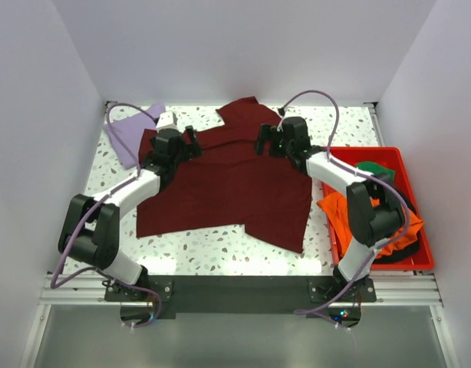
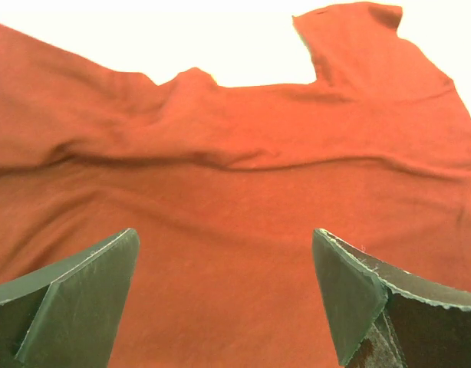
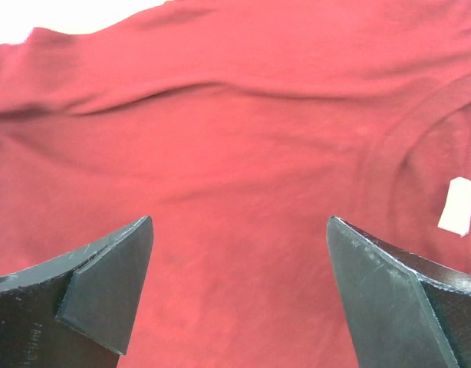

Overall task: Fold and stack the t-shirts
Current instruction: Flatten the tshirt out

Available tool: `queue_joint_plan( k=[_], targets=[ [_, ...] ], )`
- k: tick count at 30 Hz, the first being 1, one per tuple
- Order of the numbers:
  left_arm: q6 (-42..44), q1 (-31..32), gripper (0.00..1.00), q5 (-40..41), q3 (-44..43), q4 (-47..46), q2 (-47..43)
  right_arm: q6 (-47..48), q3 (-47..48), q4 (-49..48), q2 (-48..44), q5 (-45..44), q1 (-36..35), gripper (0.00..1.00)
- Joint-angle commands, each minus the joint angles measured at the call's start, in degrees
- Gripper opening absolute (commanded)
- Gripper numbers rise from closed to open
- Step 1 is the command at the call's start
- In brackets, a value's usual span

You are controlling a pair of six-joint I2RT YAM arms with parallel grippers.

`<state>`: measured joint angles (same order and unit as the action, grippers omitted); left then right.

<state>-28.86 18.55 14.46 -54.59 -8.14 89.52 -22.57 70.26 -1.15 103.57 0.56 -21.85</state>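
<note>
— Where's the maroon shirt (image 1: 228,184)?
— Spread over the middle of the table (image 1: 212,257), far edge rumpled, one sleeve reaching the back.
— Your fingers?
— My left gripper (image 2: 224,239) and right gripper (image 3: 241,224) both gape wide above it, holding nothing. The white tag (image 3: 456,205) is by my right.
— Room?
— Lavender shirt (image 1: 132,134) just beside its back-left corner, red bin (image 1: 404,165) at the right edge, speckled tabletop showing past the near hem.

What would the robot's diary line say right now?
maroon t-shirt: spread out, unfolded | left gripper: open over it | right gripper: open over it | lavender t-shirt: far left
</note>
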Motion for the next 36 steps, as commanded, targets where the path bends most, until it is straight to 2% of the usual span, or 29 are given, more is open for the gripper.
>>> queue_joint_plan(
  k=[1, 8, 12, 17, 29, 36],
  targets=[
    [-1.98, 0.52, 1.00, 4.26, 4.83, 0.49, -1.71, 1.30, -5.47, -3.60, -4.60, -2.49, -4.68, 0.98],
    [-3.66, 0.53, 1.00, 5.67, 14.14, -0.64, -4.52, -1.33, -13.04, -6.06, -5.66, -3.64, -9.62, 0.97],
    [-3.75, 0.44, 1.00, 5.40, 15.47, -1.26, -5.32, -2.13, -14.80, -6.41, -4.78, -3.54, -10.85, 0.97],
    [-4.10, -0.09, 1.00, 5.85, 14.96, -3.02, -0.49, -2.39, -14.27, -6.24, -2.06, -5.30, -11.03, 0.97],
    [-3.57, -5.01, 1.00, 1.54, 11.79, -6.80, 8.74, -0.64, -5.93, 0.88, 6.29, -11.10, -10.94, 0.98],
    [-2.17, -5.27, 1.00, 0.22, 5.03, -6.01, 13.40, -0.02, 3.11, 6.42, 12.26, -14.18, -10.41, 0.99]
  ],
)
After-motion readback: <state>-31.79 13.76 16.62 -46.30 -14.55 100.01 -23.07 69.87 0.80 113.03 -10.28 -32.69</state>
